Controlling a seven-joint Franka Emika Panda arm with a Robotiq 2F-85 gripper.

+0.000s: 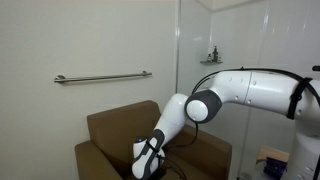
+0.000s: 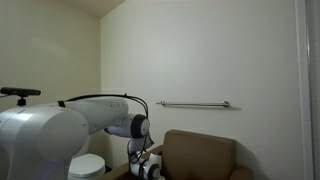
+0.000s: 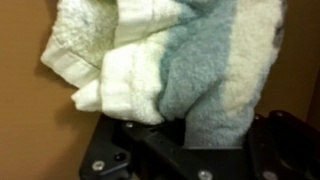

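Observation:
A fluffy towel (image 3: 170, 60) with cream and blue-grey stripes fills the wrist view, bunched in folds. Its blue-grey part runs down between the black jaws of my gripper (image 3: 195, 135), which press on it from both sides. In both exterior views the arm reaches down to the seat of a brown armchair (image 1: 115, 125), with the gripper (image 1: 146, 163) low at the seat's front. The bottom edge of the picture cuts off part of the gripper (image 2: 151, 168) there. The towel itself cannot be made out in the exterior views.
A metal rail (image 1: 102, 77) is fixed to the wall above the chair, also seen as the rail (image 2: 193, 103). A small shelf (image 1: 211, 60) holds items at the back. A white round object (image 2: 90, 165) stands beside the chair.

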